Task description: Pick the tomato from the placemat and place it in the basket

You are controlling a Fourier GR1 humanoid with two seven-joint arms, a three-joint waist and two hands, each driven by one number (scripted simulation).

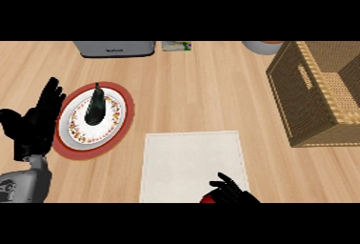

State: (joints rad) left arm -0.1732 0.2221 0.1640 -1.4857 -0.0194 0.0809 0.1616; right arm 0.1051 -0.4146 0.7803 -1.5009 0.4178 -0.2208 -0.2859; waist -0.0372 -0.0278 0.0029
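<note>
A white placemat (190, 162) lies on the wooden counter in the lower middle of the head view. At its near right corner a small patch of the red tomato (206, 199) shows under my right hand (232, 193), whose black fingers curl round it at the view's lower edge. The wicker basket (295, 90) stands at the right, open at the top, well beyond and to the right of that hand. My left hand (34, 121) rests open at the left edge, fingers up.
A white patterned plate (112, 126) on a red round mat (121, 138) holds a dark cone-shaped item (95, 108) beside the left hand. A grey toaster (116, 48), a small packet (176, 45) and a pale bowl (264, 47) line the back edge.
</note>
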